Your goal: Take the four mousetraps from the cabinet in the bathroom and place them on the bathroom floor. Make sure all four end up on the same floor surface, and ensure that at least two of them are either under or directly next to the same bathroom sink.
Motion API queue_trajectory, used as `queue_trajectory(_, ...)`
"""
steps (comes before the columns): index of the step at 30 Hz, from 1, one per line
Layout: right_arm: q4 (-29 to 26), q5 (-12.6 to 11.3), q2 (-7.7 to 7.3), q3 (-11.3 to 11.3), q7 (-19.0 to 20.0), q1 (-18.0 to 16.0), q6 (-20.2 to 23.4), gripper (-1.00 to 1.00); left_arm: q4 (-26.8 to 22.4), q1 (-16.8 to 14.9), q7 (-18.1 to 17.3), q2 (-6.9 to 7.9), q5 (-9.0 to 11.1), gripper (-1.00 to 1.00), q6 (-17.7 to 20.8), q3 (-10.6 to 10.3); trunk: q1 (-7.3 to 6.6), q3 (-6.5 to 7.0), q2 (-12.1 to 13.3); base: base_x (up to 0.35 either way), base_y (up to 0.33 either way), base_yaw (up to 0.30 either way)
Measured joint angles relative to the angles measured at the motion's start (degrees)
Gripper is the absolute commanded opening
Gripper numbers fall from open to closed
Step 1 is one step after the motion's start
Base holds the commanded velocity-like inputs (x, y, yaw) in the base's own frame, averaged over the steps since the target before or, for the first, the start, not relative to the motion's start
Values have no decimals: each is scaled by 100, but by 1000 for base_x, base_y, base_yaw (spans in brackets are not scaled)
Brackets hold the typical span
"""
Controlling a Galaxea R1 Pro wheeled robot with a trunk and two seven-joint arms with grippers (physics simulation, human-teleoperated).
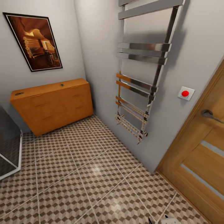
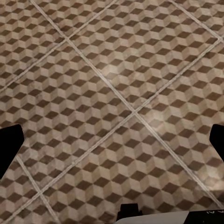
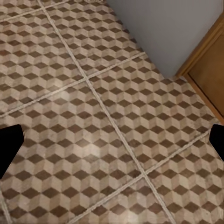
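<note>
Patterned floor (image 2: 112,93) lies under both grippers, whose dark fingertips (image 2: 9,147) are cut off at the frame edges, spread wide and empty. Far ahead of them, the cabinet (image 1: 53,104) carries two small dark objects too tiny to identify.

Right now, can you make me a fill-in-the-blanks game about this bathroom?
1. The orange-brown cabinet stands below a framed ____ on the wall.
2. The button beside the wooden door is colored ____.
3. The shiny towel rail hangs on the ____.
4. The cube pattern is printed on the ____.

Missing words: picture; red; wall; floor
</note>
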Motion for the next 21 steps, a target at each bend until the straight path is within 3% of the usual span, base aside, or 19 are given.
queue_trajectory(21, 0, 0, 0, 0, 0, 0, 0, 100, 1, 1, 0, 0, 0, 100, 6, 0, 0, 0, 0, 0, 0, 287)
